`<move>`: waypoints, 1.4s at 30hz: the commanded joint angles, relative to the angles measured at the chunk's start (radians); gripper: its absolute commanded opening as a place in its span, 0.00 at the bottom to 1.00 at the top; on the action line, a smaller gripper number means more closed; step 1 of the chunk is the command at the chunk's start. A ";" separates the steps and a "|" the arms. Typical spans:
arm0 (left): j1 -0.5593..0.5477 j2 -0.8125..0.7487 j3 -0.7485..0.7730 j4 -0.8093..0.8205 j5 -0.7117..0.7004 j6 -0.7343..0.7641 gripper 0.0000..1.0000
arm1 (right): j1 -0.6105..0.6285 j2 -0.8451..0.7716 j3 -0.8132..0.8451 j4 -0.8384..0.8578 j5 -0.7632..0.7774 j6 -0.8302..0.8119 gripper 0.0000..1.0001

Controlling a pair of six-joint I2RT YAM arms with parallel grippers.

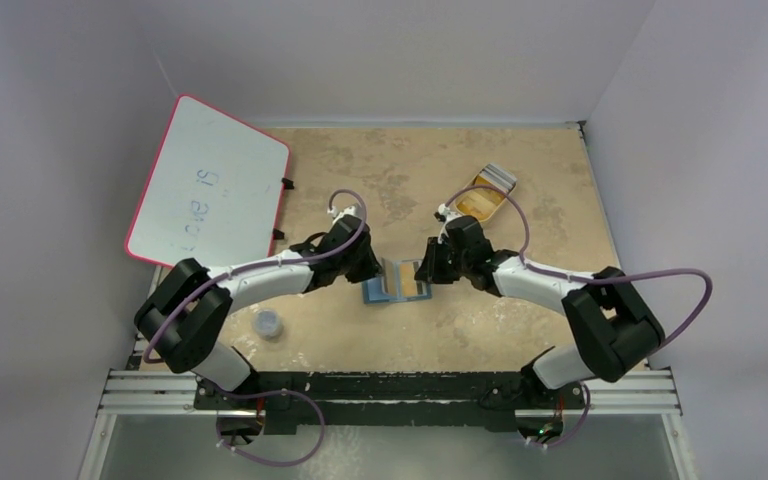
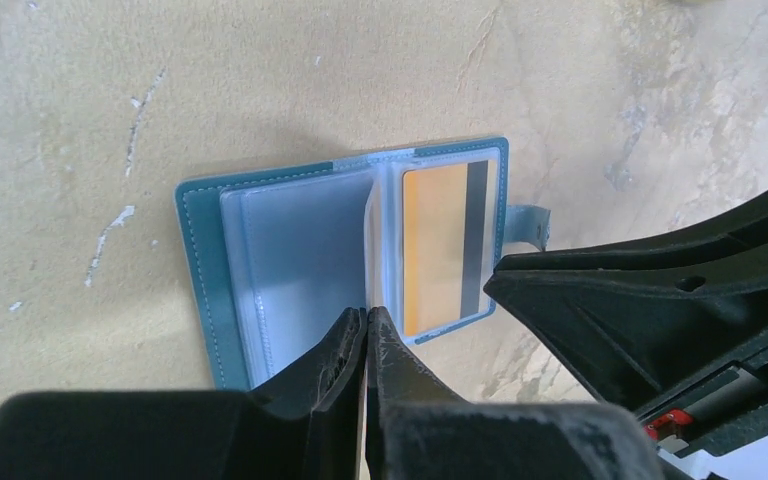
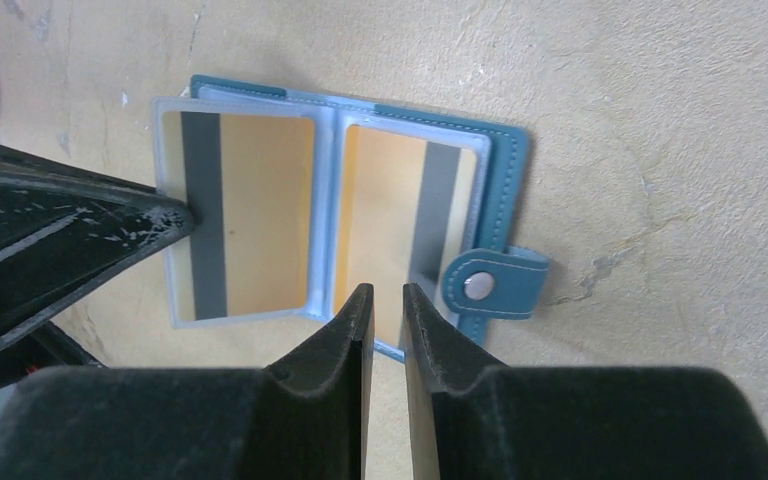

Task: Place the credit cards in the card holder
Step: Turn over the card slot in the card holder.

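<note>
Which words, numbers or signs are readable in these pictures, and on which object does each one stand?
On the whiteboard: blue handwriting, sideways and too blurred to read.
On the credit cards inside the card holder: only a dark stripe, no print visible.
No other text is readable in any view.

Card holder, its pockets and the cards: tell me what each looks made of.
Card holder: teal cover looks like leather or faux leather, matte, with pale stitching along the edge. Its pockets: clear soft plastic, glossy and see-through. Cards: probably rigid plastic, smooth orange-yellow with a dark stripe. Snap: shiny, likely metal.
</note>
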 commanded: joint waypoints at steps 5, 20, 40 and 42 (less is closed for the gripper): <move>-0.002 0.036 0.097 -0.138 -0.033 0.069 0.04 | 0.000 0.050 -0.035 0.074 0.016 -0.010 0.19; -0.004 0.036 0.108 0.063 0.169 0.001 0.35 | 0.000 0.015 -0.061 0.093 0.018 0.002 0.19; -0.026 0.125 0.116 0.149 0.101 -0.020 0.39 | -0.257 -0.177 0.162 -0.056 0.145 -0.227 0.28; -0.026 0.142 0.132 0.152 0.098 -0.012 0.39 | -0.267 -0.168 0.181 -0.049 0.142 -0.244 0.29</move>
